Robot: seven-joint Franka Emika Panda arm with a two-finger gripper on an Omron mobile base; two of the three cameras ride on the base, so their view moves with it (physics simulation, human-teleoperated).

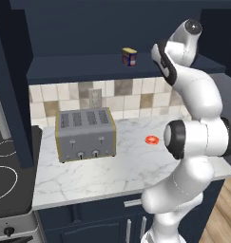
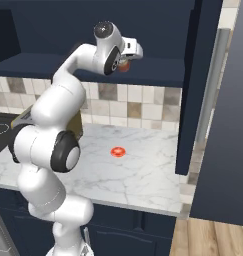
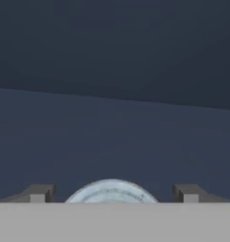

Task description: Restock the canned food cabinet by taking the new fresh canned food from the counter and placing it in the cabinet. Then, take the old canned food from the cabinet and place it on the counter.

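The new fresh canned food (image 2: 124, 66) shows a red-orange side on the cabinet (image 2: 158, 70) ledge, right under my hand. In the hand view its grey metal top (image 3: 111, 191) sits between my fingertips (image 3: 38, 194) with a gap on each side. My gripper (image 2: 127, 59) is open around it, with nothing in its grip. The old canned food (image 1: 129, 57), dark blue with a yellow top, stands upright on the cabinet (image 1: 79, 66) ledge to the left of my arm. The white marble counter (image 1: 126, 171) lies below.
A silver toaster (image 1: 85, 134) stands on the counter's left part. A flat red disc (image 1: 151, 139) lies on the counter near the arm, the disc (image 2: 118, 151) mid-counter from the right. The black stovetop (image 1: 7, 175) is at the far left. A tall navy panel (image 2: 198, 85) bounds the right.
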